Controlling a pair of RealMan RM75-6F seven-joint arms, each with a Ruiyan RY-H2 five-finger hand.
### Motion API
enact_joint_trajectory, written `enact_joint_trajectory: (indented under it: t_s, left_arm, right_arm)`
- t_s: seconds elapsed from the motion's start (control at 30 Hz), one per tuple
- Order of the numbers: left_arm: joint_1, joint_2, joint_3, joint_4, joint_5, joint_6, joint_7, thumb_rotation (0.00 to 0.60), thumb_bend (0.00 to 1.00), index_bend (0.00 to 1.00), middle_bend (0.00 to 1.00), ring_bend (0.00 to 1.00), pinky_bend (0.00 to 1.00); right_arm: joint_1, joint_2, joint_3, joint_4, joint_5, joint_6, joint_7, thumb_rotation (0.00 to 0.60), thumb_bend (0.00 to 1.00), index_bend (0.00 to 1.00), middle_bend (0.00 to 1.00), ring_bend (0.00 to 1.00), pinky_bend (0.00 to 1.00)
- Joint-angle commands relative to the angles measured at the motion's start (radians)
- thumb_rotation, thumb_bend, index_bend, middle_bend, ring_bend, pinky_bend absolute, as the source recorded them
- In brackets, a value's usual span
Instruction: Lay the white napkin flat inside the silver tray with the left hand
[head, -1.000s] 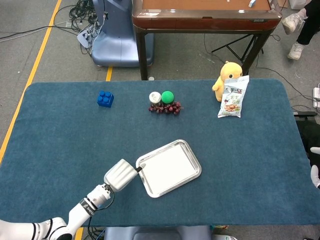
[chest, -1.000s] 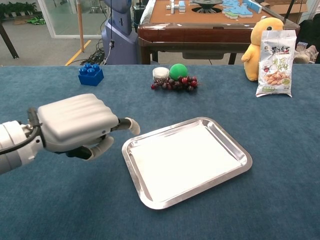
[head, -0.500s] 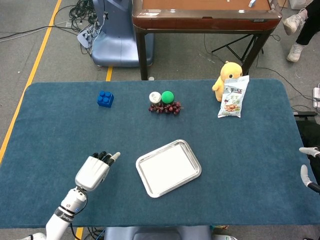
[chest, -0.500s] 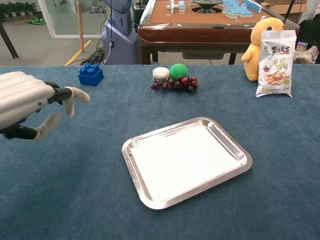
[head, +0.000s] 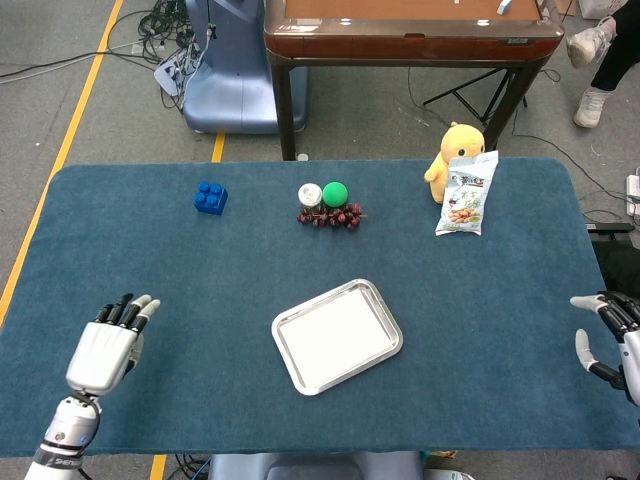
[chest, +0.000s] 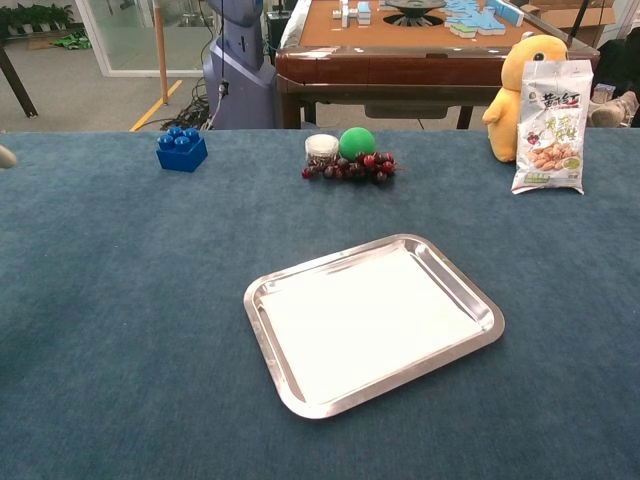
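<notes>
Blue table (head: 200, 270): white napkin (chest: 365, 320) flat in silver tray (chest: 262, 318).

In the chest view the left hand (chest: 5, 156) is almost wholly cut off by the left edge; only a pale fingertip shows. The right hand (head: 612, 335) is cut by the right edge of the head view, its palm and wrist out of sight, and the chest view misses it altogether. The left forearm (head: 58, 445) runs off the bottom edge. The yellow plush toy (chest: 520, 85) is partly hidden behind the snack bag (chest: 548, 125), whose print is too small to read.
</notes>
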Motion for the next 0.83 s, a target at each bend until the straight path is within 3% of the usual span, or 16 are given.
enact_joint_trajectory:
  t_s: [0.03,0.4,0.53,0.83]
  left_arm:
    - [0.043,0.038,0.008,-0.018,-0.032,0.025,-0.009,0.600,0.62,0.22,0.22,0.15,0.28]
    - [0.163,0.074,-0.005,-0.024,-0.026,0.133,-0.164,0.600,0.60,0.20,0.22,0.15,0.28]
    - [0.170,0.071,-0.029,0.034,-0.039,0.121,-0.252,0.600,0.60,0.20,0.22,0.15,0.28]
    - [0.182,0.081,-0.042,0.041,-0.059,0.072,-0.245,0.600,0.60,0.20,0.22,0.15,0.28]
  right_arm:
    - [0.004,-0.006,-0.002,-0.001,-0.003,-0.005,-0.011,0.600,0.51,0.33,0.37,0.24,0.26]
    - [0.023,-0.049,-0.003,-0.012,-0.003,-0.028,-0.097,0.600,0.51,0.34,0.37,0.24,0.26]
    - [0.030,-0.068,0.002,-0.013,0.010,-0.039,-0.148,0.600,0.51,0.34,0.37,0.24,0.26]
    - [0.043,-0.125,0.028,0.000,0.054,-0.048,-0.293,0.600,0.51,0.35,0.37,0.24,0.26]
